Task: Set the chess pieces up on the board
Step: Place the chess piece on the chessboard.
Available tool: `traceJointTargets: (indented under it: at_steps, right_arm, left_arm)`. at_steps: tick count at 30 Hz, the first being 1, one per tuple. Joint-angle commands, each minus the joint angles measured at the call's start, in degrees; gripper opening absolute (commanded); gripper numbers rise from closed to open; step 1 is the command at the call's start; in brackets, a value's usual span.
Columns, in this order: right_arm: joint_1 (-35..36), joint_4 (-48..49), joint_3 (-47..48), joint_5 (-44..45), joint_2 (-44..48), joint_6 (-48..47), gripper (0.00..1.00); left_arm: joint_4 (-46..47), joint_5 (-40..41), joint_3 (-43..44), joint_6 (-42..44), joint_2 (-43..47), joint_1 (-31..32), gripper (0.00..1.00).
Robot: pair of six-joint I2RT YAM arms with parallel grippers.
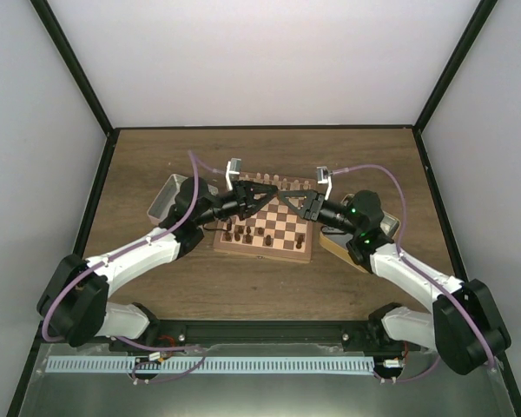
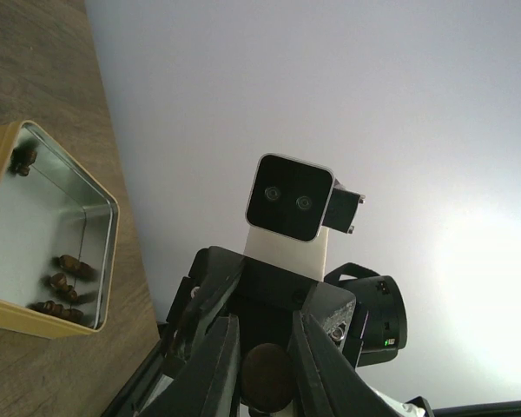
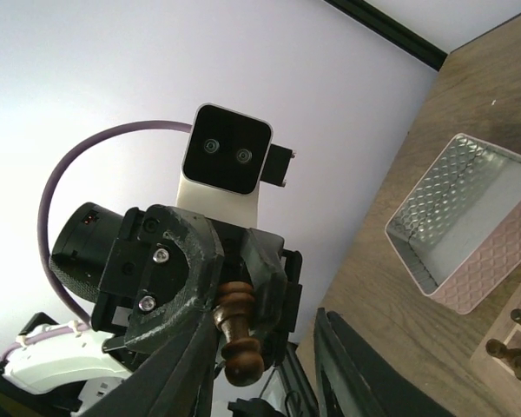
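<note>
Chess piece (image 3: pixel 237 334), dark brown and turned, sits pinched in the left claw (image 2: pixel 265 347), whose fingers (image 2: pixel 219 369) are closed hard against it above the board (image 1: pixel 265 254). The right claw (image 3: pixel 269 347) faces it head-on. Its fingers (image 3: pixel 352 373) are spread much wider than the piece, one on either side, and grip nothing. More dark pieces (image 1: pixel 240 231) stand on the board's near squares. A silver-lined tin (image 2: pixel 108 252) with several dark pieces inside lies on the wooden counter (image 1: pixel 243 295) near the board.
</note>
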State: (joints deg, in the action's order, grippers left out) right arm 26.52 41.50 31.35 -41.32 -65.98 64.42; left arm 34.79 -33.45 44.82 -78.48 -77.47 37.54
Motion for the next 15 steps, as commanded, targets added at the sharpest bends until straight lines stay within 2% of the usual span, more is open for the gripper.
traceJointTargets:
  at_steps: [1, 4, 9, 15]
  right_arm:
    - [0.55, 4.35, 0.13, -1.65, -0.84, 2.14, 0.29]
    - [0.55, 5.21, 0.13, -2.21, -0.9, 3.02, 0.23]
    - [0.63, 6.5, 0.2, -3.27, -0.87, 5.19, 0.2]
    - [0.89, 4.64, 0.86, -3.44, -0.91, 5.54, 0.24]
  left_arm:
    - [3.14, 0.05, -0.46, -0.49, -0.74, 0.14, 0.09]
    - [3.27, 0.37, -0.42, -0.41, -0.88, 0.08, 0.09]
    - [3.27, 1.01, -0.33, 0.06, -1.31, 0.08, 0.09]
    - [3.4, 1.46, -0.43, 0.32, -1.54, 0.08, 0.09]
